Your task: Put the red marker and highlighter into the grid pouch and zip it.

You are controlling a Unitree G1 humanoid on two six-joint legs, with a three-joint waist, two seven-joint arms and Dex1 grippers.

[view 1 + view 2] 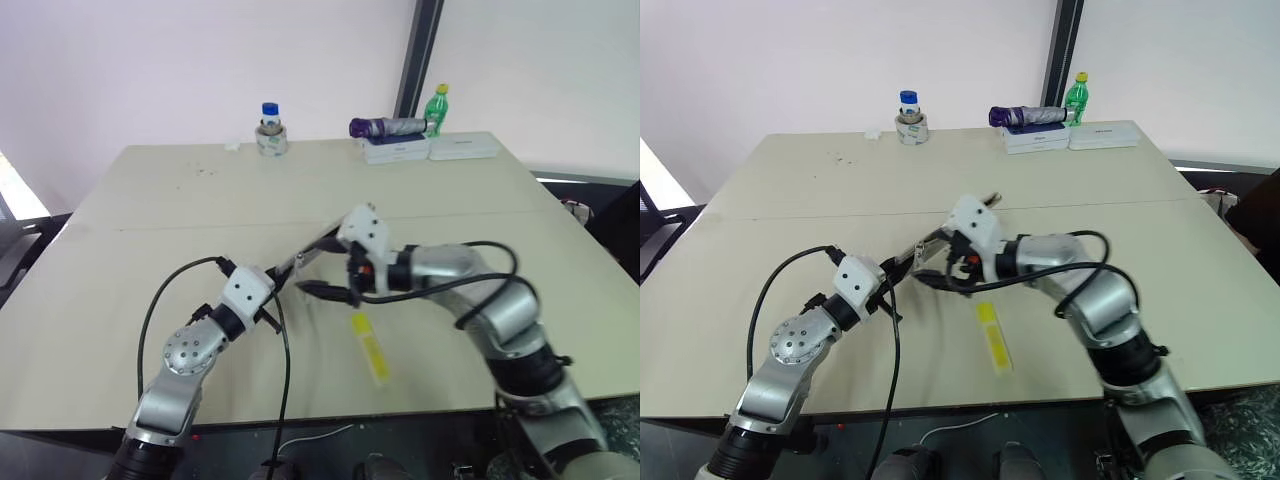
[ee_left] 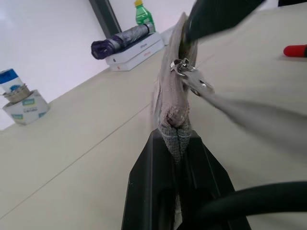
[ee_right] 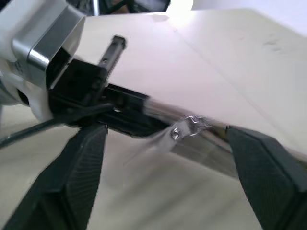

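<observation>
Left gripper [image 2: 178, 143] jaws clamp the grid pouch [image 2: 172, 91]; right gripper [image 3: 163, 139] jaws gape; highlighter [image 1: 370, 347] outside

Both eye views look forward and down over the tabletop [image 1: 200, 200] from above its near edge. Each wrist view looks close along its own fingers at the pouch [image 2: 175, 91], shared by all.

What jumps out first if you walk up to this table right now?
Two robot arms meet over mid-table: the left gripper pinches the end of the grid pouch, lifted edge-on, while the right gripper gapes open beside its zipper pull. The highlighter lies on the table near its front edge.
</observation>
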